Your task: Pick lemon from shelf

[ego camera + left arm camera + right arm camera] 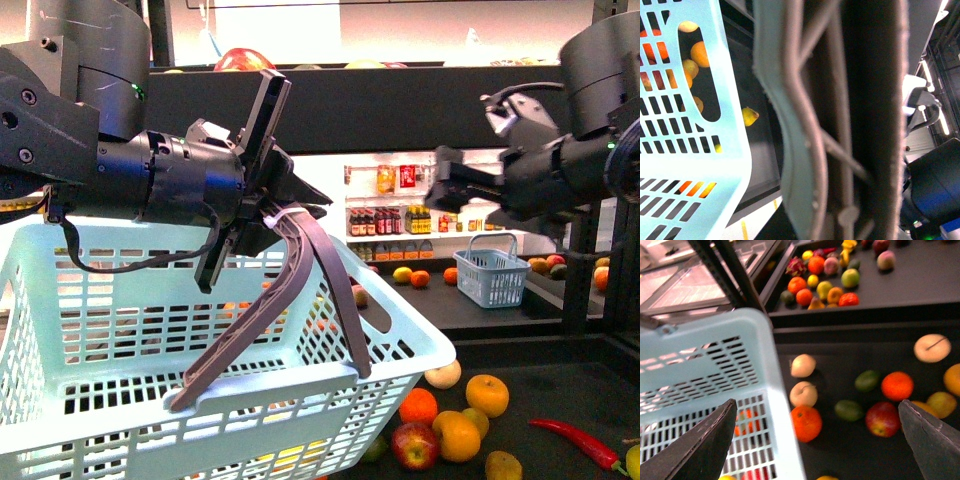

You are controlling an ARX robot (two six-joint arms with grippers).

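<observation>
A yellow lemon (750, 116) with a pointed tip lies on the black shelf tier (570, 395), seen past the basket's rim in the left wrist view. My left gripper (262, 215) is shut on the grey-brown basket handle (290, 290) (805, 125) and holds the pale blue basket (120, 330) tilted in front of the shelf. My right gripper (465, 185) (816, 405) hangs open above the tier, empty, by the basket's corner (765, 340). Below it lie an orange (806, 422), a red apple (882, 419) and green fruits.
Mixed fruit crowds the tier: oranges (418, 405), a red apple (415, 445), a red chili (575, 440). A further shelf carries a small blue basket (492, 275) and more fruit. White wall shelving with bottles (400, 215) stands behind. A black upright post (730, 275) rises beside the basket.
</observation>
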